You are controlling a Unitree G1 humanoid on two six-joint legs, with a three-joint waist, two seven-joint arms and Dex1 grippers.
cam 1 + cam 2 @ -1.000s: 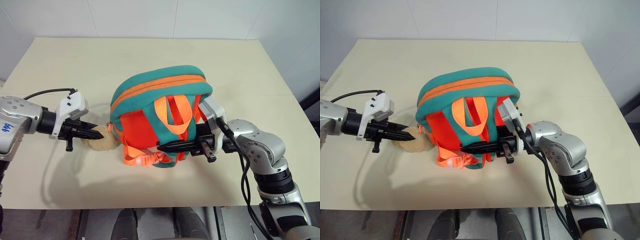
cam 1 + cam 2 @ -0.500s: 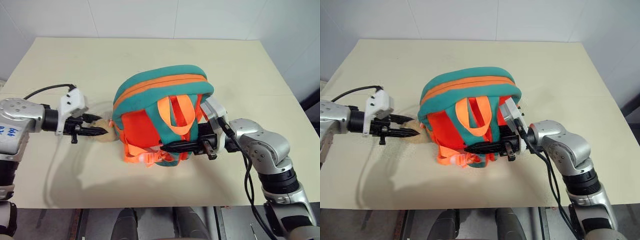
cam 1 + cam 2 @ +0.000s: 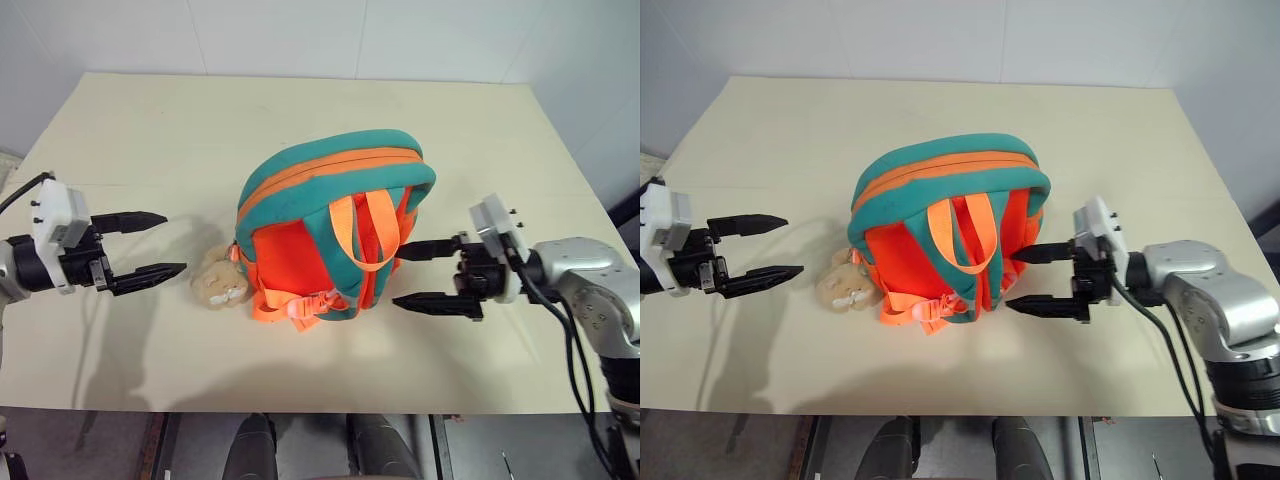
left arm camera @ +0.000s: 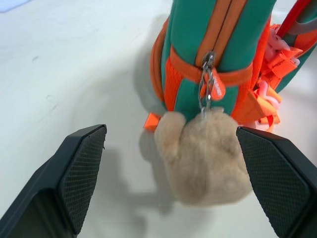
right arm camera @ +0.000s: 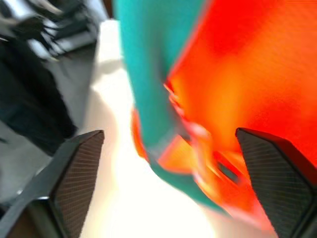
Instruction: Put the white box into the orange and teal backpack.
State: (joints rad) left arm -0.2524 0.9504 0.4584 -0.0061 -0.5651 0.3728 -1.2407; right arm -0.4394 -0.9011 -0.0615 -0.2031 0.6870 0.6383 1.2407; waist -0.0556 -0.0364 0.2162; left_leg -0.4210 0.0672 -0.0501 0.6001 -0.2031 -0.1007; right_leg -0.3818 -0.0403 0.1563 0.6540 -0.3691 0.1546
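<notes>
The orange and teal backpack (image 3: pixel 335 235) stands upright in the middle of the table, strap side toward me, its orange zip line running over the teal top. A tan plush bear (image 3: pixel 218 285) hangs from the zip pull (image 4: pixel 208 82) and lies on the table at the backpack's left foot. My left gripper (image 3: pixel 175 242) is open, level, a short gap left of the bear, pointing at it. My right gripper (image 3: pixel 398 277) is open just right of the backpack, its fingertips close to the side without touching. The white box is out of view.
The beige table (image 3: pixel 150 130) stretches wide behind and to both sides of the backpack. Its front edge runs close below both grippers. White walls rise behind the far edge.
Both grippers have opened and drawn away sideways from the backpack. The left came off the plush bear, the right off the strap side. The backpack stays standing.
</notes>
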